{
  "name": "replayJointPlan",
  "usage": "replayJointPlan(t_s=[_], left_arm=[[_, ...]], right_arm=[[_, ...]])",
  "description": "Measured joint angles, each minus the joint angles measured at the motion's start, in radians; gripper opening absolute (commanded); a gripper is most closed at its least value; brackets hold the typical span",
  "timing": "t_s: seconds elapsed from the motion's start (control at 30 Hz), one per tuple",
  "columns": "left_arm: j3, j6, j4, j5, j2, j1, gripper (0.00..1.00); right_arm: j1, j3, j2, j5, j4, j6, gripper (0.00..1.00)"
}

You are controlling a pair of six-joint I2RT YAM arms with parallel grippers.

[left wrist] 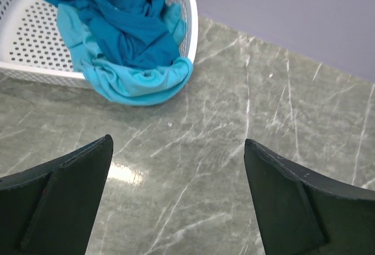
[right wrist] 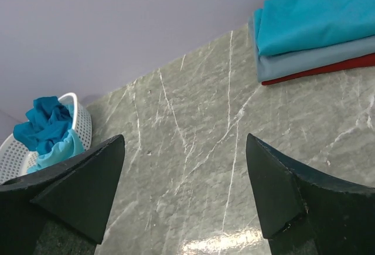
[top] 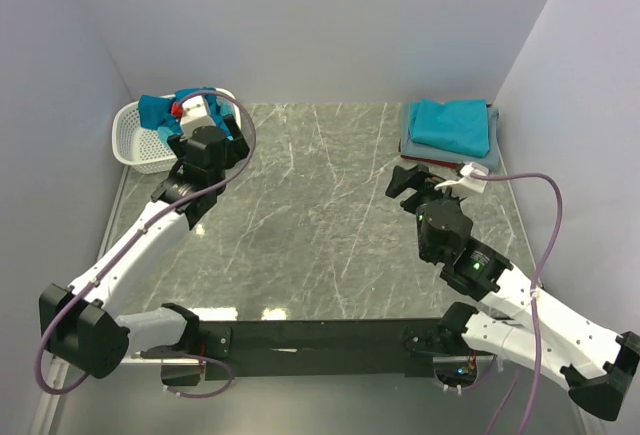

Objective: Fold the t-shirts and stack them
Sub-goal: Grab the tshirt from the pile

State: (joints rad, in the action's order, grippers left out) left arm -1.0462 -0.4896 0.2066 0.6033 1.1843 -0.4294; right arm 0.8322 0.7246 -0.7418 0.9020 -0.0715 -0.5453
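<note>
Seen from the top camera, the left gripper (top: 205, 142) hovers just beside the white plastic lattice basket (top: 133, 147) at the far left of the grey marble-veined tabletop (top: 310, 205). The basket holds the crumpled teal and turquoise t-shirts (top: 156, 112). The right gripper (top: 408, 188) hangs near the folded stack of t-shirts (top: 450, 125) in the far right corner. In the left wrist view, the left gripper (left wrist: 176, 199) stands spread wide over bare tabletop (left wrist: 246, 126) and holds nothing. Ahead of it, the crumpled t-shirts (left wrist: 126, 29) spill over the basket's (left wrist: 188, 17) rim, with a pale turquoise fold hanging over the side. In the right wrist view, the right gripper (right wrist: 184, 193) is likewise spread and empty. The folded stack (right wrist: 316, 17) lies beyond it, teal on top, grey beneath, red lowest. The basket (right wrist: 84, 123) sits well apart to the left.
</note>
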Motion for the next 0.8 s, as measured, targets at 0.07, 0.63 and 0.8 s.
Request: replayJointPlan(t_s=[0.07,0.63,0.8], left_arm=[[0.000,-0.001,0.011,-0.008,0.010,0.000,0.99],[-0.126,0.109,-0.084,-0.266,0.160,0.011,0.99],[-0.360,0.134,-0.063,-0.275,0.399,0.104,1.00]], right_arm=[[0.000,0.000,0.016,0.000,-0.009,-0.004,0.90],[0.000,-0.089,0.227,-0.119,-0.047,0.044,0.91],[0.000,-0.104,0.234,-0.166,-0.014,0.082,0.91]])
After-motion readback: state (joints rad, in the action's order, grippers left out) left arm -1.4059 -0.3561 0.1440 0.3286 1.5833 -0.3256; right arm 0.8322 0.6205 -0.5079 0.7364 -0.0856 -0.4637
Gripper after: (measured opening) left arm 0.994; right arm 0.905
